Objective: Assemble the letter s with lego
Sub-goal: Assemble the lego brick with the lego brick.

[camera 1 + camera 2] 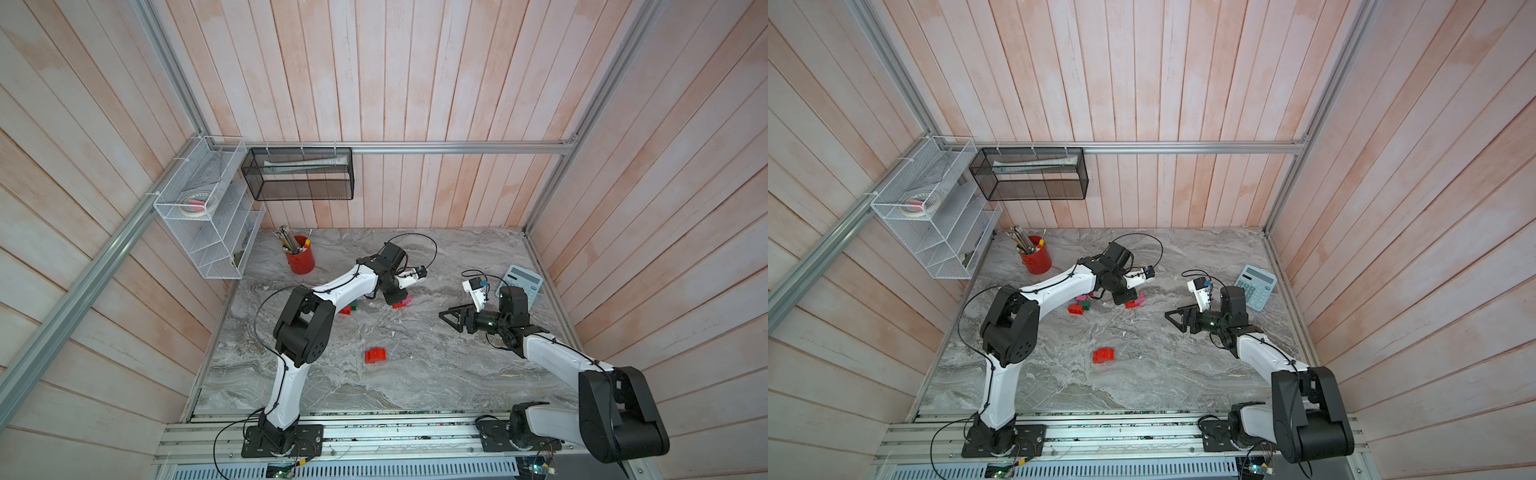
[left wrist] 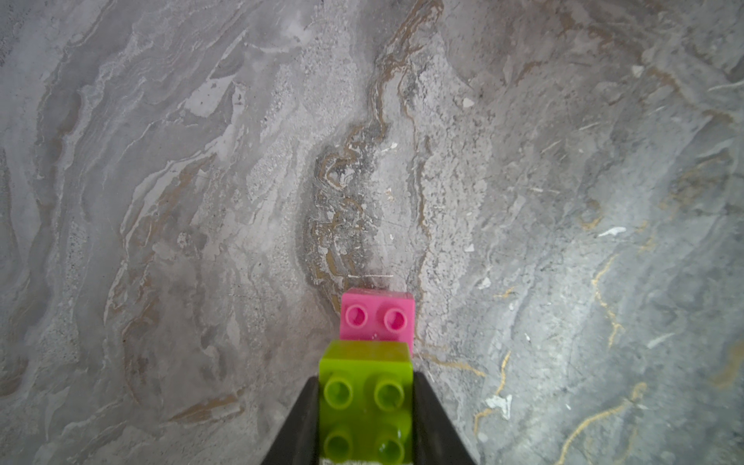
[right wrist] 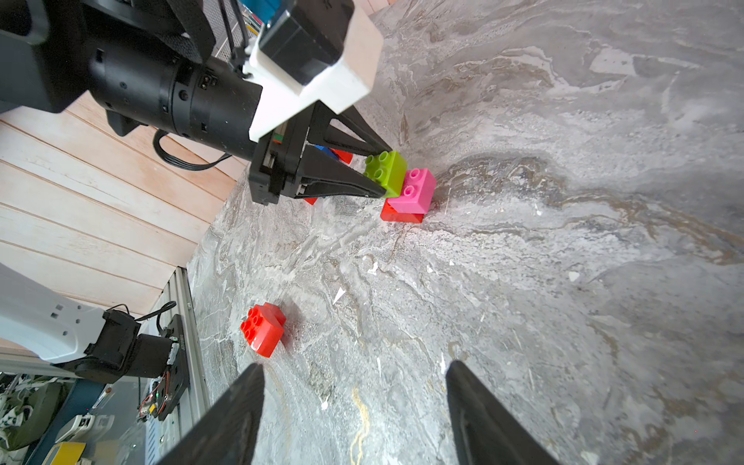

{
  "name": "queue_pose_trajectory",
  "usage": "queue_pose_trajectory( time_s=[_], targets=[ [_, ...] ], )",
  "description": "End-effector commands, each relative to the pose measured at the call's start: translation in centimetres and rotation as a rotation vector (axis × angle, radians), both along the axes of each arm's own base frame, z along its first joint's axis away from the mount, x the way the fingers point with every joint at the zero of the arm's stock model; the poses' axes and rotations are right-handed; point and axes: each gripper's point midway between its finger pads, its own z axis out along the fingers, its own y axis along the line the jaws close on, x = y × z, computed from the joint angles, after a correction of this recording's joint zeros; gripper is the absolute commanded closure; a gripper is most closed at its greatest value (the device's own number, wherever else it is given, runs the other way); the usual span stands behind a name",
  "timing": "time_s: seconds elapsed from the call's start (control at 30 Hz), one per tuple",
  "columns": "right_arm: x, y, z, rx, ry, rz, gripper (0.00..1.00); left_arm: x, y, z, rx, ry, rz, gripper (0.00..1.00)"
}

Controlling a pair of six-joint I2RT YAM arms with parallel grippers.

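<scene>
Clamping lime brick (image 2: pixel 366 402): left tool (image 3: pixel 385 172) | right tool (image 3: pixel 354 366) apart | blue brick (image 3: pixel 323 148) mostly hidden

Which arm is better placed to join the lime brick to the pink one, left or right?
Left. The left claw is shut on the lime brick, close beside the pink brick. The right claw is open, empty, and apart from both.
</scene>
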Motion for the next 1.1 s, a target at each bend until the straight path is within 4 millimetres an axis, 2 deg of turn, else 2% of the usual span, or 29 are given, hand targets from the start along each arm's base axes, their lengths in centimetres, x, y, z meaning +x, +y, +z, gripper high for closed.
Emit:
queue_pose_trajectory(
  time_s=[0.0,0.2,0.33,0.57,0.9,1.07],
  targets=[
    [0.4,0.1,0.8,0.004,-0.02,0.014,0.27,0.1,1.4,-2.7,0.093,0.021,0.018,0.7],
    [0.3,0.1,0.9,0.006,-0.017,0.017,0.27,-1.0,1.6,-3.7,0.102,0.067,-0.017,0.71],
    [0.2,0.1,0.9,0.005,-0.017,0.02,0.27,-0.8,2.3,-4.2,0.14,0.047,-0.015,0.71],
    [0.4,0.1,1.1,0.006,-0.019,0.016,0.27,0.1,1.6,-3.4,0.109,0.022,0.002,0.71],
    [0.5,0.1,1.4,0.002,-0.023,0.016,0.27,0.4,1.7,-2.7,0.11,-0.05,-0.029,0.73],
    [0.6,0.1,1.9,0.003,-0.035,0.015,0.27,0.1,0.7,-0.9,0.037,-0.051,-0.041,0.73]
  ],
)
